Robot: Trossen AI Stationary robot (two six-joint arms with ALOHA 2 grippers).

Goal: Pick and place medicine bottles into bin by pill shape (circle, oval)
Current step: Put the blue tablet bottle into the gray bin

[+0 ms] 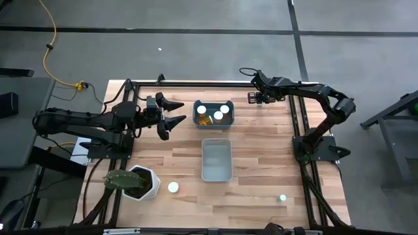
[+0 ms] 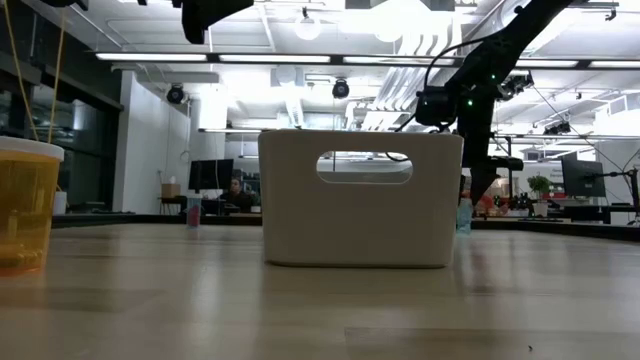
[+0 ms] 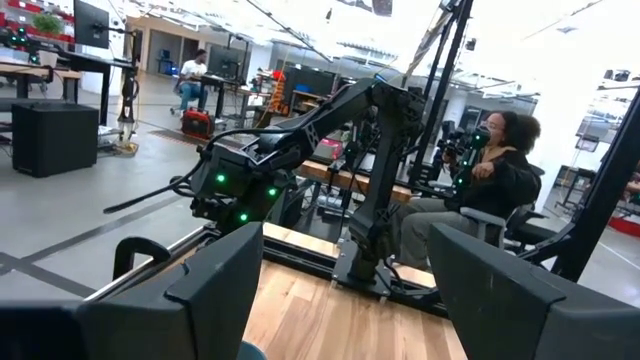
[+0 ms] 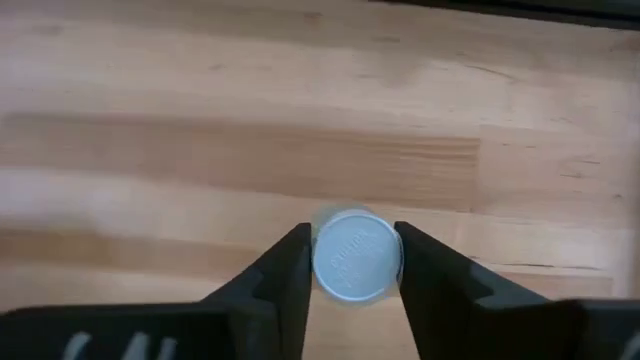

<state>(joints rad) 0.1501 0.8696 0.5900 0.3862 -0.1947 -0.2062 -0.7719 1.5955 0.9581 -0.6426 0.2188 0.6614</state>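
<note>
Nearest the low camera, an amber bottle [image 2: 25, 205] at the left table edge, the same white-capped bottle [image 1: 173, 187] standing just right of the white plant pot [image 1: 139, 183]. Behind it the empty grey bin [image 1: 217, 160] at mid-table; farther still, a second bin [image 1: 213, 113] holding three white-capped bottles [image 1: 218, 115]. Far right, the right gripper [image 4: 351, 262] with both fingers [image 4: 285, 268] closed against a white-capped bottle [image 4: 357, 254] above bare wood. Left gripper [image 1: 171, 113] spread wide and empty, hanging just left of the far bin. Near right corner: one small pale-green-topped bottle [image 1: 282, 197], alone. Beyond the table, a seated person [image 3: 490, 180].
</note>
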